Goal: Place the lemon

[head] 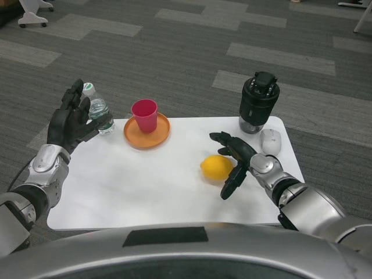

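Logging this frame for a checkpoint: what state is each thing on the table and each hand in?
lemon: lying free on the table, not held
right hand: open, just right of the lemon
left hand: open, raised beside the water bottle
water bottle: upright, capped
pink cup: upright on the orange plate
black flask: upright
mouse: resting flat

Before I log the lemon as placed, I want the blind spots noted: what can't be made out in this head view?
- Whether the right hand touches the lemon: the fingers curve right beside it and hide any gap.
- The water bottle: its left side sits behind the left hand; contact cannot be told.
- The table's near edge: covered by the robot's body.
- What is inside the pink cup and the black bottle: not visible.
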Robot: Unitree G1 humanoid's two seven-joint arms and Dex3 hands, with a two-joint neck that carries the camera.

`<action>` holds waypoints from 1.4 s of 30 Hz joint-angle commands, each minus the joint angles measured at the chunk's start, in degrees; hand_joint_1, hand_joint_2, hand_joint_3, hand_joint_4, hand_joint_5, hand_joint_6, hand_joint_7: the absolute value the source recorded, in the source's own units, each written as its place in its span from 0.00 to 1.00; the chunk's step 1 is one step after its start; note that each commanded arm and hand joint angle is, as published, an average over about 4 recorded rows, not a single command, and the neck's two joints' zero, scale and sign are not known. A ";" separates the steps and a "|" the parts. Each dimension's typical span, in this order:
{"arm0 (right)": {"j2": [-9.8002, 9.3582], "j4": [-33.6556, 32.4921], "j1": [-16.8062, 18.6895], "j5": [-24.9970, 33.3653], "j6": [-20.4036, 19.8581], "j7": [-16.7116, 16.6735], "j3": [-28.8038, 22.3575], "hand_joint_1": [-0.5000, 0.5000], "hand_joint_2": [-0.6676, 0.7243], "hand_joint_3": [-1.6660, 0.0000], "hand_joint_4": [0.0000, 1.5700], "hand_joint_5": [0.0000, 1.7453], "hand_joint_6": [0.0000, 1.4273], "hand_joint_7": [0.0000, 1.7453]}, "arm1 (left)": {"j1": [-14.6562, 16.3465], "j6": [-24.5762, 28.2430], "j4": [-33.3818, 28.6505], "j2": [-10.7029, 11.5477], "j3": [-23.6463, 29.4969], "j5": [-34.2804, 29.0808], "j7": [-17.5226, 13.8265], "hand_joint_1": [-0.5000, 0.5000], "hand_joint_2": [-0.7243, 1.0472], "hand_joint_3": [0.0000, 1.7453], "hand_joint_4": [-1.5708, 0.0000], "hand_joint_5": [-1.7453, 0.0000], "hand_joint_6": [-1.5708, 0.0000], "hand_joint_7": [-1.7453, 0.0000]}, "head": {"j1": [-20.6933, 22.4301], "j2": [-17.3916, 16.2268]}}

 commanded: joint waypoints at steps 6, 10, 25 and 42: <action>-0.67 -15.83 5.83 -0.40 -2.34 -0.29 -9.45 0.79 0.77 0.96 0.00 0.35 0.00 0.08 | 0.19 -1.03 -0.17 0.57 0.42 0.28 -0.13 1.00 0.85 0.05 1.00 1.00 1.00 1.00 | 0.03 0.23; -0.84 -22.34 7.72 1.58 -5.85 -0.38 -13.45 0.79 0.76 0.95 0.00 0.33 0.00 0.08 | 0.19 -1.12 -0.17 0.66 0.51 0.28 -0.13 1.00 0.85 0.05 1.00 1.00 1.00 1.00 | -0.12 0.16; -1.15 -31.21 11.89 8.11 -11.70 -4.53 -23.73 0.88 0.82 0.95 0.00 0.28 0.00 0.08 | 0.26 -1.30 -0.37 0.64 0.97 0.37 -0.21 1.00 0.85 0.05 1.00 1.00 1.00 1.00 | -0.37 0.51; -0.97 -30.82 12.64 8.13 -11.70 -4.51 -26.06 0.92 0.81 0.95 0.00 0.28 0.00 0.08 | 0.55 -1.56 -0.44 0.66 1.34 0.37 -0.21 1.00 0.85 0.04 1.00 1.00 1.00 1.00 | -0.41 2.23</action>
